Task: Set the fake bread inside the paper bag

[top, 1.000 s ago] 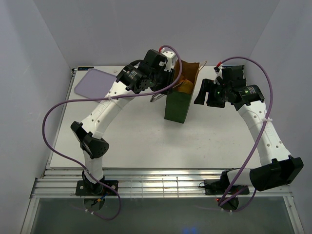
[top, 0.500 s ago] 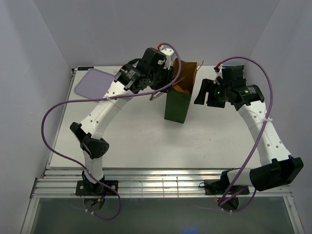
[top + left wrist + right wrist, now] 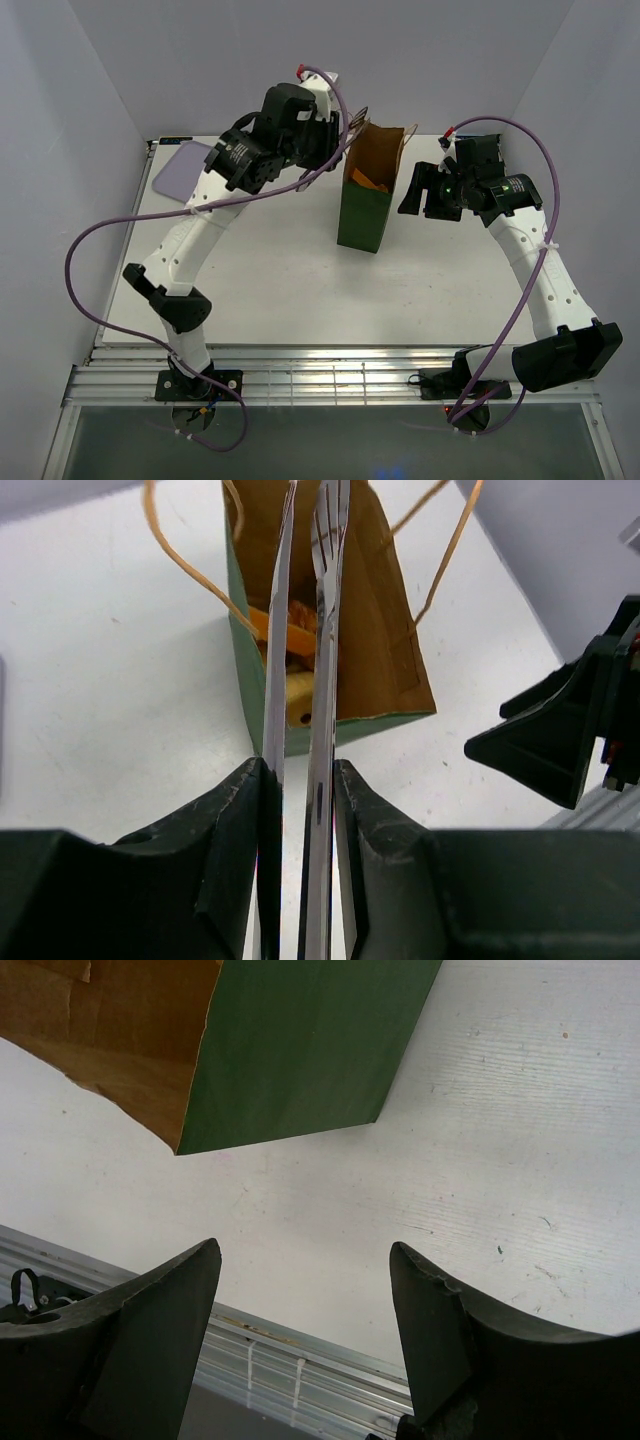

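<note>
I am seeing the left gripper pinching metal tongs, with its two fingers pressed against the blades. The tongs are pointing toward the open mouth of the paper bag. The fake bread is lying inside the bag, at the bottom. The right gripper is standing spread and holding nothing, just beside the bag's green wall, over the white table.

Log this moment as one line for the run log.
left gripper: shut on metal tongs | right gripper: open, empty, beside paper bag | fake bread: inside paper bag
</note>
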You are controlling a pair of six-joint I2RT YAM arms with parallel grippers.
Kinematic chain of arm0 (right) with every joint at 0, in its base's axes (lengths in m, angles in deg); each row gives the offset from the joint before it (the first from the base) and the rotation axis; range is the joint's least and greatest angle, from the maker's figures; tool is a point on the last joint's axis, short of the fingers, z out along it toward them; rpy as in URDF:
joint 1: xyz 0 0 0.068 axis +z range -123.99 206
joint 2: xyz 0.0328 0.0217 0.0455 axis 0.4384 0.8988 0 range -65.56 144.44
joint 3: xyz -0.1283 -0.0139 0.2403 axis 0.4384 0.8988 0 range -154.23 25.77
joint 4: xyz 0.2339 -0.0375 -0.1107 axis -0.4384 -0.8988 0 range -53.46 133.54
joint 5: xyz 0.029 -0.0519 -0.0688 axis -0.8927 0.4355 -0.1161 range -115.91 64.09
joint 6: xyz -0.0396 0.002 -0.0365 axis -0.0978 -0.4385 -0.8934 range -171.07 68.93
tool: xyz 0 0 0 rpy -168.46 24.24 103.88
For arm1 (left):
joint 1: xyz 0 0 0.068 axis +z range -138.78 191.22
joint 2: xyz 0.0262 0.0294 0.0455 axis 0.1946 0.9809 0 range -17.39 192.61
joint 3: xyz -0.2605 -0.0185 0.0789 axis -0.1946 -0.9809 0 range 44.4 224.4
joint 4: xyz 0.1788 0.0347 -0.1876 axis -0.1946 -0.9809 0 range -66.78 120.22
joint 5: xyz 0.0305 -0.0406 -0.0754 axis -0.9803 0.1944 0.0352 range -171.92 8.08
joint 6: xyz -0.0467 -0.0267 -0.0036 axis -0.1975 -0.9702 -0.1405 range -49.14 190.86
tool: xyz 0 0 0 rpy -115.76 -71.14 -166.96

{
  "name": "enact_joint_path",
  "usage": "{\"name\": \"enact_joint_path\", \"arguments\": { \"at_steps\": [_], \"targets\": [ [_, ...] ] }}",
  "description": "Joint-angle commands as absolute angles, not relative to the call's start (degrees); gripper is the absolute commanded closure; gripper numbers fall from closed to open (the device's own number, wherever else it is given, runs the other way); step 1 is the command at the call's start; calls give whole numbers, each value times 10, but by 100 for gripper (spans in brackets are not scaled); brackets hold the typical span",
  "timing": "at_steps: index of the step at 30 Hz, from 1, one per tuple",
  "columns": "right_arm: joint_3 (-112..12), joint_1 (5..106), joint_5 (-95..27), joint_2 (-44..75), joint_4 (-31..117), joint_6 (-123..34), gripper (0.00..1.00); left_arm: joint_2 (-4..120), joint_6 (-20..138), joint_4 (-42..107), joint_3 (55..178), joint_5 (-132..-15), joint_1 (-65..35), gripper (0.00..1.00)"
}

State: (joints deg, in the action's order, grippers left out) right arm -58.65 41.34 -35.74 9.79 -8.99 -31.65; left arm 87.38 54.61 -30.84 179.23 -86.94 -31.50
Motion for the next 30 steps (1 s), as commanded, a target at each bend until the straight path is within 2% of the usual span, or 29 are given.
{"name": "enact_joint_path", "arguments": {
  "at_steps": [1,6,10,14,17,21,30],
  "targets": [
    [-594,410,-365,92,-82,-323,25,789,569,-238,1763,-931,-311,57],
    [-596,410,-370,92,-86,-322,26,765,592,-213,1764,-991,-295,57],
    [-596,410,-372,89,-90,-322,26,745,556,-223,1739,-966,-226,57],
    [-590,410,-375,85,-91,-317,26,716,525,-218,1659,-898,-142,58],
    [-585,410,-378,81,-91,-314,26,701,507,-199,1592,-883,-122,59],
    [-579,410,-380,75,-94,-313,26,683,472,-151,1485,-835,-108,59],
    [-563,409,-377,60,-96,-316,26,693,427,-82,1330,-790,-108,62]
  ]
}}
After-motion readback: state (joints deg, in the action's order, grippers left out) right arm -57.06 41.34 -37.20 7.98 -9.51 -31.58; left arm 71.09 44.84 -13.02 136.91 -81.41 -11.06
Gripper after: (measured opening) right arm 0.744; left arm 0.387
